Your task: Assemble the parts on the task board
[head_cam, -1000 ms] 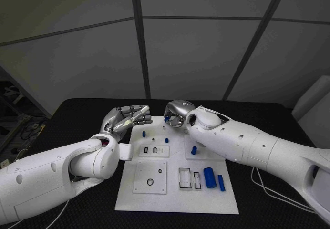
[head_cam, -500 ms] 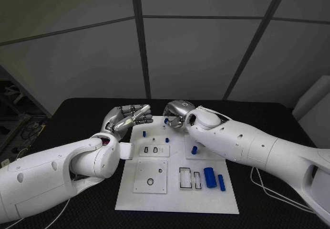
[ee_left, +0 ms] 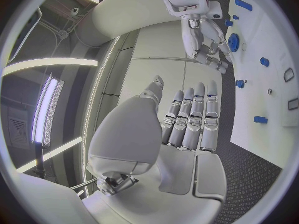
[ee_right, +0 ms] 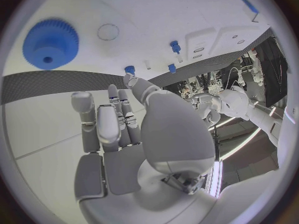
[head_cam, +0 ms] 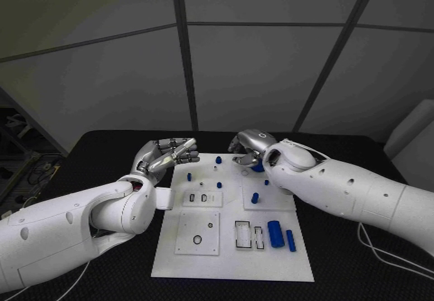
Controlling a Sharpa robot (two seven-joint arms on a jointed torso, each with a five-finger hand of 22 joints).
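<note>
The white task board [head_cam: 226, 254] lies in the middle of the black table. My right hand [head_cam: 249, 148] hovers over its far right corner, fingers apart and holding nothing. A blue gear [ee_right: 51, 41] lies flat on the board back towards the wrist from those fingertips; the gear [head_cam: 259, 167] peeks out below the hand. My left hand [head_cam: 168, 155] is raised by the board's far left corner, with straight fingers [ee_left: 190, 117] side by side and nothing in them. Small blue pegs [head_cam: 218, 160] [head_cam: 189, 177] [head_cam: 219, 185] stand on the far half.
Another blue peg [head_cam: 255, 197] stands mid-board. A thick blue cylinder [head_cam: 275, 233] and a thin blue rod [head_cam: 290, 239] lie at the near right, beside rectangular slots [head_cam: 244, 233]. A ring recess [head_cam: 197, 239] is at the near left. A white cable [head_cam: 362, 251] runs along the table's right.
My right hand has moved right along the board's far end, away from the small blue peg, and the blue gear now shows beneath it. The left hand has stayed put.
</note>
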